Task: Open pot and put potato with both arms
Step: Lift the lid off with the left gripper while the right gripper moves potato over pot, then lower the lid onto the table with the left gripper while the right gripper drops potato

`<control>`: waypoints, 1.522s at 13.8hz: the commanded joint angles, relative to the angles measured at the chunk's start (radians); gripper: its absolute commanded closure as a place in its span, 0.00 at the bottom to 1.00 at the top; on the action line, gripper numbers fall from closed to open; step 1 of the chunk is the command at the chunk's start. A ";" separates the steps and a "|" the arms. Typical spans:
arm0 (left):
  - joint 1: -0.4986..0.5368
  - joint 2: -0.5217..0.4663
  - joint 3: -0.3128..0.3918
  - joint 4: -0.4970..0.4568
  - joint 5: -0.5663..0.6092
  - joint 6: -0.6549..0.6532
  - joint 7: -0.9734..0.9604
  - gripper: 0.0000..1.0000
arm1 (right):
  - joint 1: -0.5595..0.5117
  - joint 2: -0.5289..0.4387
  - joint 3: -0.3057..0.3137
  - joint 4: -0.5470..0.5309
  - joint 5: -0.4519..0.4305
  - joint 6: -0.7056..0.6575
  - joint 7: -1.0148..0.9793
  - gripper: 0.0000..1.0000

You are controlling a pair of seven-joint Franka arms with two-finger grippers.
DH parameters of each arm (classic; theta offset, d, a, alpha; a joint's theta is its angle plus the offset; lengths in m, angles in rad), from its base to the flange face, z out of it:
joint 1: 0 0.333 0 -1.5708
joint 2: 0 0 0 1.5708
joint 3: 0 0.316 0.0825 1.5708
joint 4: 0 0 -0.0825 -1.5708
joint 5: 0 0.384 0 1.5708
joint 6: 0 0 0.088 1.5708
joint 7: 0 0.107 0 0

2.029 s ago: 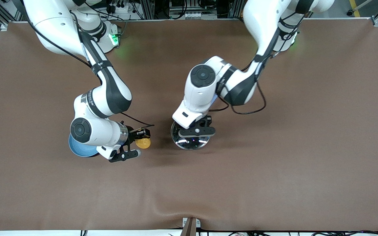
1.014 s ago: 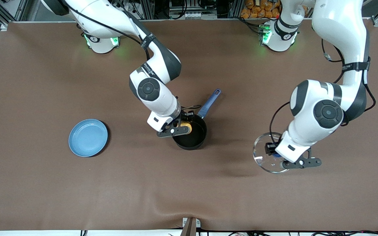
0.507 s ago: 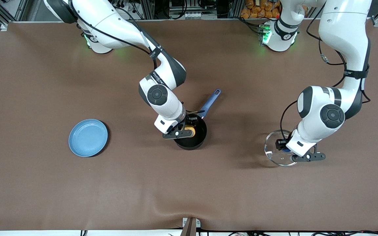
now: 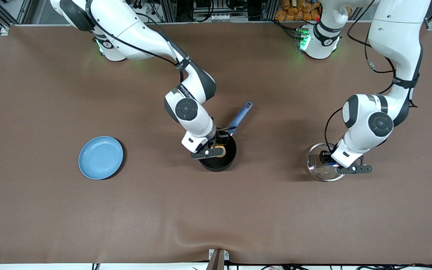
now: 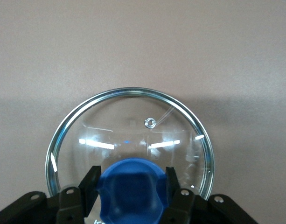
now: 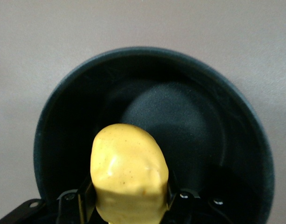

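Placing step in hand: pot (image 4: 218,156) already open on the brown desk (image 4: 216,217), potato not yet released.

Nearest the front camera, toward the left arm's end of the desk and well apart from the pot: glass lid (image 4: 323,165), its blue knob (image 5: 132,195) clamped between the fingers of the left pincer (image 4: 331,162). Low over the desk or resting on it; hard to tell which from the wrist view. Likely next there: settle the lid flat, let go, lift clear.

At the pot itself: right pincer (image 4: 218,148) closed on the potato (image 6: 128,173), poised above the pot's mouth, roughly centred. Black bottom of the pot showing bare beneath the potato. Next move probably calls for a small lowering and a spreading of the fingers, so the potato drops inside rather than striking the rim.

Farther from the camera than the pot's bowl: long blue handle (image 4: 240,117), angled away, clear of both pincers.
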 commanded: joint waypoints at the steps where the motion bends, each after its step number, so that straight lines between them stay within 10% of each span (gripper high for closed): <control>1: 0.014 -0.045 -0.016 -0.089 0.010 0.080 0.012 0.78 | 0.018 0.005 -0.011 -0.002 -0.016 0.013 0.040 0.82; 10: 0.080 -0.096 -0.036 -0.184 0.005 0.078 0.032 0.69 | 0.015 0.034 -0.014 -0.001 -0.030 0.044 0.040 0.80; 12: 0.126 -0.091 -0.073 -0.180 -0.001 0.078 0.029 0.00 | 0.009 0.034 -0.014 -0.001 -0.030 0.042 0.039 0.66; 16: 0.149 -0.105 -0.111 -0.078 -0.013 -0.041 0.013 0.00 | 0.006 0.033 -0.013 0.001 -0.029 0.044 0.042 0.18; 21: 0.145 -0.169 -0.114 0.182 -0.016 -0.416 -0.026 0.00 | 0.006 0.033 -0.013 0.006 -0.026 0.044 0.042 0.04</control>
